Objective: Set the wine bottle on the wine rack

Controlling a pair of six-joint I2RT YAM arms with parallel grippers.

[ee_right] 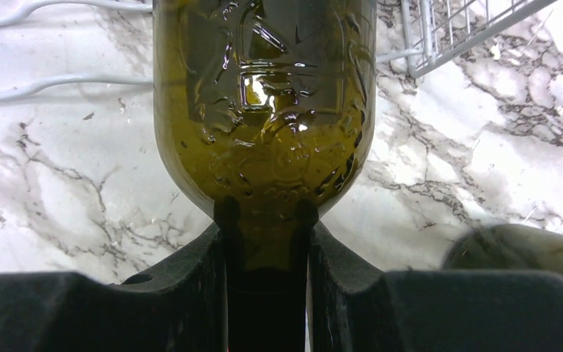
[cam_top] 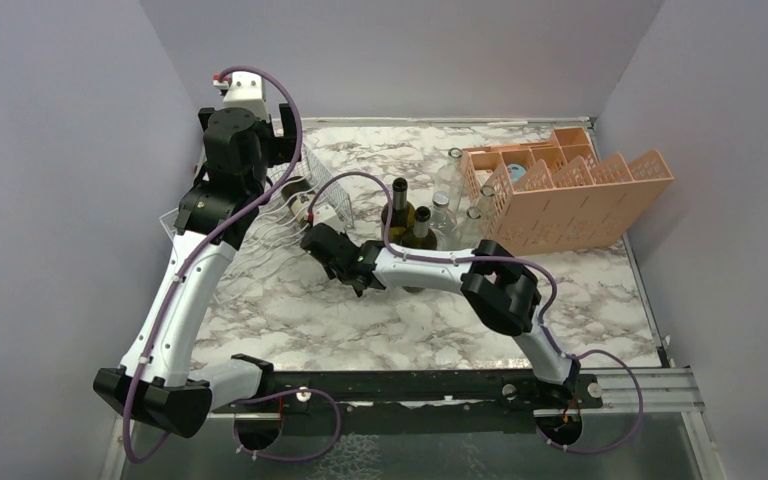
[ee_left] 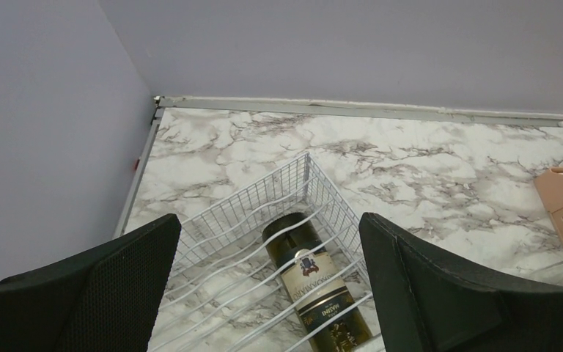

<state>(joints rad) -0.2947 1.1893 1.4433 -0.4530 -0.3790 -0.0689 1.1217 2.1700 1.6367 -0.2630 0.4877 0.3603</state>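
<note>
Risk: retreating while my right gripper (ee_right: 264,235) clamps the olive-green glass wine bottle (ee_right: 264,110) by its neck drags it off the white wire rack (ee_left: 249,209).

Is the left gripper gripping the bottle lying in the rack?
No: the left gripper hangs wide open above the wine rack, and neither finger touches the labelled bottle lying in it.

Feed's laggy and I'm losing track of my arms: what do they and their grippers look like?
The left arm and right arm match: white tubes, black joint housings, a purple cable looping along each. The left gripper and right gripper have chunky black fingers; the left's pads look finely textured.
</note>
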